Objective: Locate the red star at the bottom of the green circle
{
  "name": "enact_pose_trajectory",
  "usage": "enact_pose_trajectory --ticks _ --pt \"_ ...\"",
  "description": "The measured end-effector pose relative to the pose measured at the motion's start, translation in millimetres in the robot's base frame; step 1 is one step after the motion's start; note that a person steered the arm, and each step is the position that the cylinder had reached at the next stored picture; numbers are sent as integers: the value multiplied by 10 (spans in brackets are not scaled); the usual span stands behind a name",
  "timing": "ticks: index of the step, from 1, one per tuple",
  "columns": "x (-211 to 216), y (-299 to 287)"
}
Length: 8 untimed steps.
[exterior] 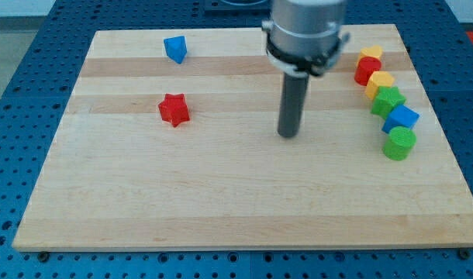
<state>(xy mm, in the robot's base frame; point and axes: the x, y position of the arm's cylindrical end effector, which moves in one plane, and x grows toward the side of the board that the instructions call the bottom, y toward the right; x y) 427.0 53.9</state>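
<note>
The red star (174, 109) lies on the wooden board (221, 201) at the view's left, well apart from the other blocks. The green circle (398, 143) is the lowest block of a column at the view's right edge. My tip (288, 135) rests on the board near the middle, about midway between the red star and the green circle, touching no block.
A blue block (175, 48) sits at the view's top left. Above the green circle the column holds a blue block (402, 118), a green star (388, 101), a yellow block (380, 80), a red circle (367, 70) and a yellow block (370, 53).
</note>
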Motion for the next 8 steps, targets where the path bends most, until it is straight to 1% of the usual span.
enact_pose_trajectory --ticks 1,2,3,4,5,6,7,8 --pt "-643 -338" --pt "-973 -1054" --pt "-835 -2004" --pt "-475 -2316" --pt "-135 -2262" --pt "68 -1809" --pt "49 -1882" --pt "-191 -2373"
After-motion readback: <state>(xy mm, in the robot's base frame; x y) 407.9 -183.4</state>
